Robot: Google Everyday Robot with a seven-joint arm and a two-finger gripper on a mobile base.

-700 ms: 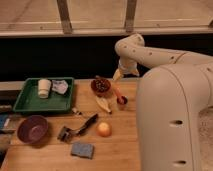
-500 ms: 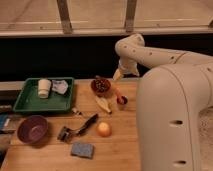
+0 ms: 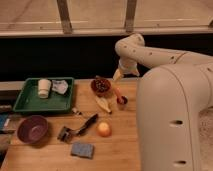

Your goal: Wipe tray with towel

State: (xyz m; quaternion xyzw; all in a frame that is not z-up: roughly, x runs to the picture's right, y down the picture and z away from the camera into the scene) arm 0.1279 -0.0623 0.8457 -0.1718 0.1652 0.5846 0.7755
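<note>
- The claw [image 3: 118, 75] hangs at the end of the arm over the far edge of the desk [image 3: 118, 150], just beside the dark bowl [image 3: 101, 85]. It is spread open, and nothing shows in its hold.
- Over the last moments nothing visibly changes: the claw stays in the same spot and every object lies as it did.
- For the task this reads as an opening pause, with the reach for the cloth not yet begun.
- The towel [image 3: 60, 86] lies crumpled inside the green tray [image 3: 35, 107], well apart from the claw, next to a white cup [image 3: 44, 88].
- The cup probably gets in the way of a full wipe.
- Counted:
  - one tray, one towel and one cup
  - two bowls, the dark one and a purple bowl [image 3: 33, 129]
  - one pale yellow fruit [image 3: 103, 104]
  - one orange ball [image 3: 103, 129]
  - one blue sponge [image 3: 82, 149]
  - one black brush-like tool [image 3: 80, 128]
  - one small dark pot [image 3: 121, 99] with something red-orange in it
</note>
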